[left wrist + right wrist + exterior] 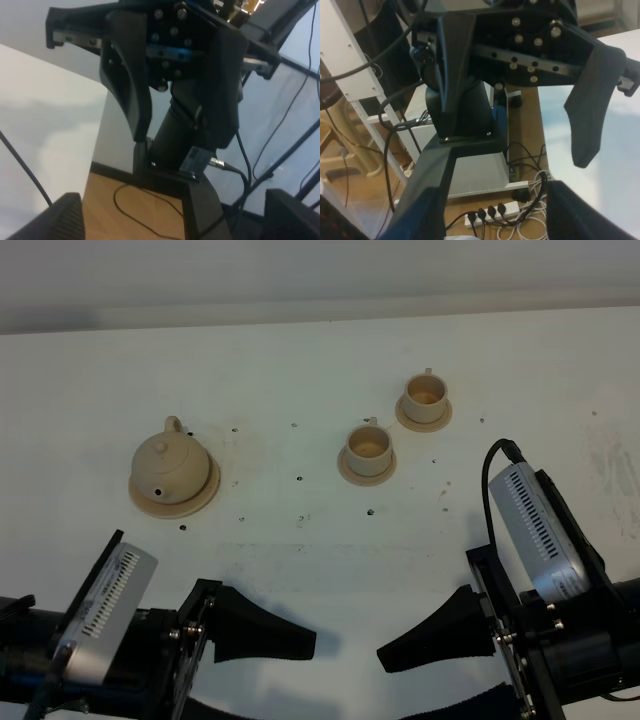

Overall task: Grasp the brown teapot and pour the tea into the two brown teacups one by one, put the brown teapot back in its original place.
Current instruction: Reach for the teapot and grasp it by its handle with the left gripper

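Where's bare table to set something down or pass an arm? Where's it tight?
Widest bare patch: the table between the teapot and the nearer teacup. Another bare strip runs between the crockery and the left tool and right tool. Tight: the gap between that cup and the farther teacup.

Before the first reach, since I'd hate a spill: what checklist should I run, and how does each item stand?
1. The brown teapot upright on its saucer, lid on: ok.
2. The near teacup and far teacup upright, apart: ok.
3. The left claw open, empty: ok.
4. The right claw open, empty: ok.
5. The handle turned toward the claws: not ok, it points away.
6. Tea in the teapot: cannot tell.
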### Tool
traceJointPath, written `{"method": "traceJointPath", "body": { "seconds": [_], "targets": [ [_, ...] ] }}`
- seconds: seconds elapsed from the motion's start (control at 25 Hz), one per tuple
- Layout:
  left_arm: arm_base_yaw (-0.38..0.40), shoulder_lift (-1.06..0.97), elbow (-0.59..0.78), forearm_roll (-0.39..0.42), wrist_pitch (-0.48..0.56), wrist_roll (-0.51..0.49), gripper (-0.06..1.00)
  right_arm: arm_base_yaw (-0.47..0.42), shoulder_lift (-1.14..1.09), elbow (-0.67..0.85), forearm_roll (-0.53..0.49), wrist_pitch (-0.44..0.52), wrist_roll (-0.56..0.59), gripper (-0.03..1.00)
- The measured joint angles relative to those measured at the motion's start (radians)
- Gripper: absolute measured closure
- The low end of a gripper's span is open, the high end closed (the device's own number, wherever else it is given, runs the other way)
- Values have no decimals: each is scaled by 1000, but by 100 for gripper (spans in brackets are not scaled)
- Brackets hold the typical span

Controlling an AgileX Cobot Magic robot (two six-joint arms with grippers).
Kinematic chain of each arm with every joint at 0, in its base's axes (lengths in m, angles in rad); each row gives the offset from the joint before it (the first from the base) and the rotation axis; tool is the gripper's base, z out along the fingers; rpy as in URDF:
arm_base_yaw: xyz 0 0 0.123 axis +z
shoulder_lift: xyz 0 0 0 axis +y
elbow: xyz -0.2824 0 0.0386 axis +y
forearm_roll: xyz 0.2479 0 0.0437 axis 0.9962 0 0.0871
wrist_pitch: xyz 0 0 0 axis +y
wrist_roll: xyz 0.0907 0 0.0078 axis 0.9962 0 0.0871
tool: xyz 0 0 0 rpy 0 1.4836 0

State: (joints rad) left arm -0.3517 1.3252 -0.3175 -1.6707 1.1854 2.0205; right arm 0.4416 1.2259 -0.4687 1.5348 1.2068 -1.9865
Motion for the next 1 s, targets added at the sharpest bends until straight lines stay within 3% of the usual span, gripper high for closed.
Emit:
{"method": "traceJointPath", "body": {
  "seconds": [0.2, 0.44, 0.72, 0.84, 1.0],
  "targets": [
    [0, 0, -8, -42, 0, -25, 25, 0, -68, -9, -3, -1, 79, 52],
    [0, 2, -130, 4, -1, -231, 25, 0, -215, -99, -171, -121, 444, 52],
    [0, 5, -327, 47, -22, -405, 25, 0, -355, -144, -480, -259, 932, 52],
    [0, 5, -403, 65, -113, -502, 25, 0, -400, -144, -655, -288, 1170, 52],
    [0, 6, -490, 162, -297, -653, 25, 0, -458, -144, -954, -281, 1494, 52]
  ]
}}
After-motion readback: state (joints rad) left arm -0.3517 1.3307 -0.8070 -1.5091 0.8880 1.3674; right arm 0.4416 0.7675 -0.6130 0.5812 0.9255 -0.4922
